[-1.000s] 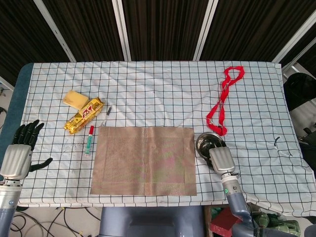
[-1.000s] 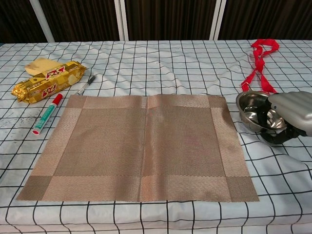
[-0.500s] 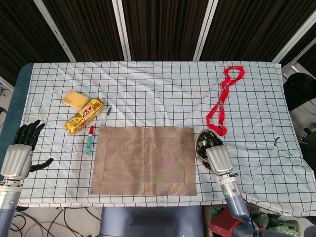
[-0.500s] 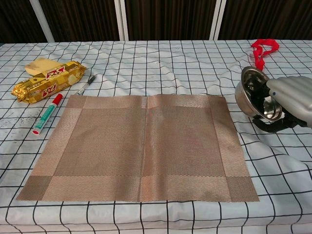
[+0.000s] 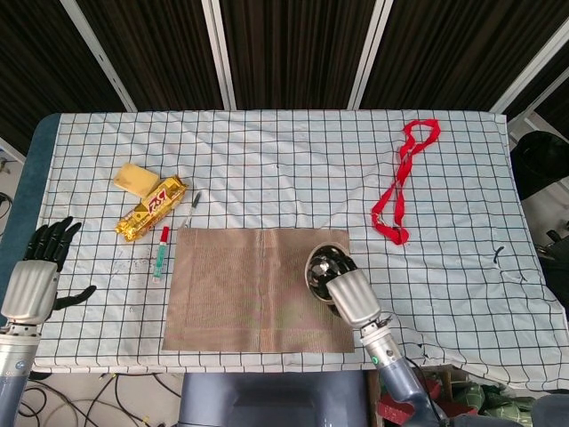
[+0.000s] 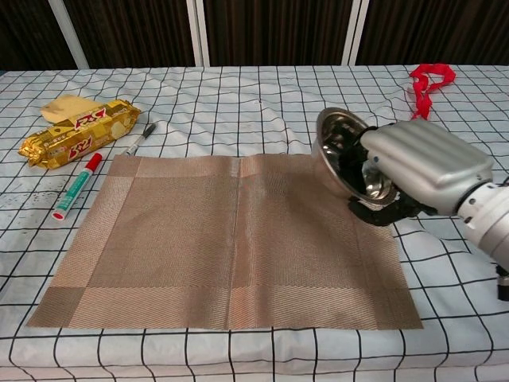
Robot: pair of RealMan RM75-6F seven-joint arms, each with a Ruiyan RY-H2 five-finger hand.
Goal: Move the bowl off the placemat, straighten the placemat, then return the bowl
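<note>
A brown woven placemat (image 5: 249,285) (image 6: 207,239) lies flat and square at the table's front centre. My right hand (image 5: 348,294) (image 6: 413,167) holds a shiny metal bowl (image 5: 320,267) (image 6: 338,151), lifted and tilted on its side above the placemat's right part, with fingers hooked inside the bowl. My left hand (image 5: 36,271) hangs at the table's left edge with fingers apart and nothing in it; the chest view does not show it.
On the checked cloth left of the placemat lie a gold snack pack (image 5: 149,208) (image 6: 78,134), a yellow sponge (image 5: 135,177), a red-capped marker (image 5: 161,250) (image 6: 76,187) and a black pen (image 5: 194,204). A red ribbon (image 5: 398,182) (image 6: 428,83) lies at the right.
My right hand has lifted the bowl off the cloth right of the placemat, tilted it, and carried it left over the placemat's right part. The left hand stayed still.
</note>
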